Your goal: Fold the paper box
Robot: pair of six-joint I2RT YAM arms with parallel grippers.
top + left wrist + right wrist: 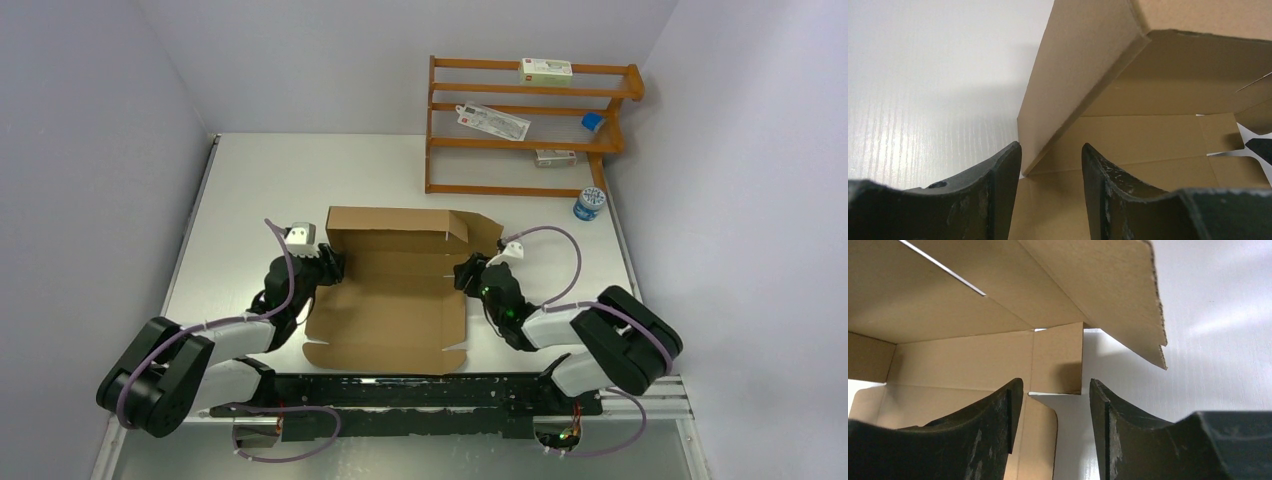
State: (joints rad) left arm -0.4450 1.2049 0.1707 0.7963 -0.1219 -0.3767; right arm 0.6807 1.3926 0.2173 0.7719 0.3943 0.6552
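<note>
Top external: box (395, 300) sits between arms; left claw (335, 265) spread at its left edge, right claw (466, 272) spread at right edge, neither pinching.

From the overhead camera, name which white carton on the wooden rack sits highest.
The white carton with the red mark, on the top shelf of the wooden rack. The other white carton lies on a lower shelf, below the flat packet.
</note>
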